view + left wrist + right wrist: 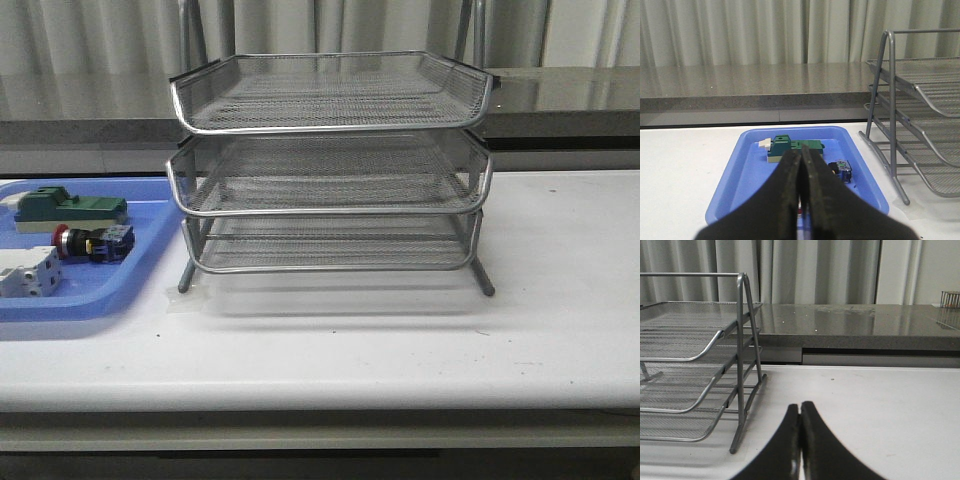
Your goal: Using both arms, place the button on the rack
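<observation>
The button (92,243), red head to the left and blue rear block to the right, lies on its side in the blue tray (140,285) at the table's left. In the left wrist view only its blue rear block (841,170) shows, beside my fingers. The three-tier wire-mesh rack (330,165) stands in the middle of the table and holds nothing. My left gripper (801,152) is shut and empty, held level short of the blue tray (747,170) and pointing toward it. My right gripper (800,407) is shut and empty over bare table, to the right of the rack (695,370). Neither arm shows in the front view.
In the tray also lie a green-and-cream block (68,208) behind the button and a white terminal block (28,272) in front of it. A grey ledge (560,95) and curtains run behind the table. Bare white table (560,300) stretches right of the rack.
</observation>
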